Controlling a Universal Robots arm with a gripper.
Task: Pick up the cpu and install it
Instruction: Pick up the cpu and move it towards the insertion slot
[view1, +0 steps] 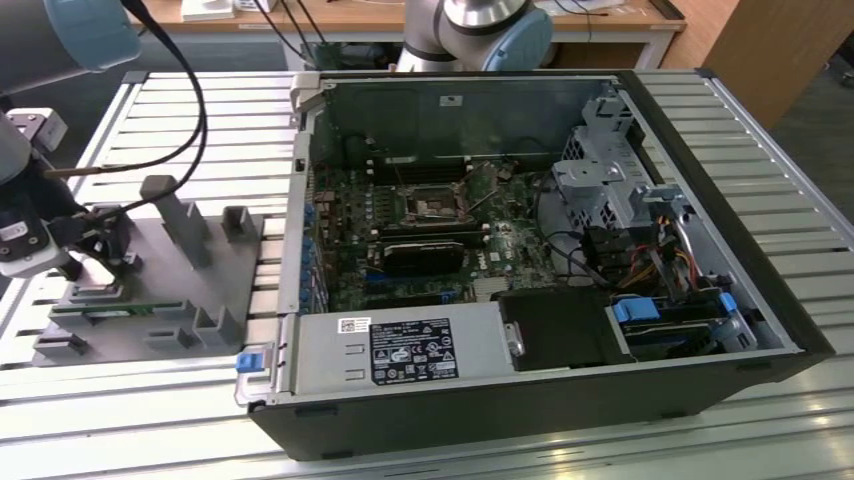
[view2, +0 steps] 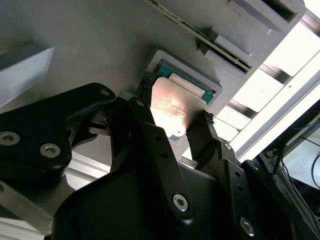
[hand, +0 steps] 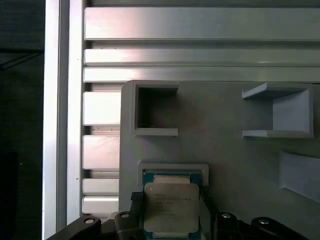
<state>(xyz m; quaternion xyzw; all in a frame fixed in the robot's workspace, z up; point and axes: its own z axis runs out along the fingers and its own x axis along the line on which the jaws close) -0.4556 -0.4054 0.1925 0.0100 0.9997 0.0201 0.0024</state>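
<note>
The cpu (hand: 171, 207), a small flat square with a silvery metal top, lies at a shallow square pocket near one edge of a grey moulded tray (hand: 225, 150), with a strip of green showing along one side of the pocket. In the second wrist view the cpu (view2: 175, 107) sits between the two black fingers (view2: 155, 145) of the gripper (view2: 176, 101), whose tips press on two opposite edges, so the fingers appear closed on the chip. Whether it is already raised clear of the pocket cannot be told. The pocket presumably holds the chip square and flat, so that the fingers can meet its edges and leave the top bare. The tray's other open-sided holders stand empty close by. In the exterior view the gripper (view1: 91, 262) is low over the tray (view1: 200, 290), which rests on a slatted aluminium desk (view1: 160, 400) at the exterior view's left. Just beside the tray lies an opened computer case (view1: 534, 410), on its side with the panel off, evidently so that the motherboard (view1: 400, 200) faces upward. The socket (view1: 437, 208) near the board's middle looks unoccupied, and it is well apart from the chip. Faint lines of print cross the chip's top, and a label (view1: 414, 350) on the metal box at the case's near edge carries text and marks. Both are too small to make out.
</note>
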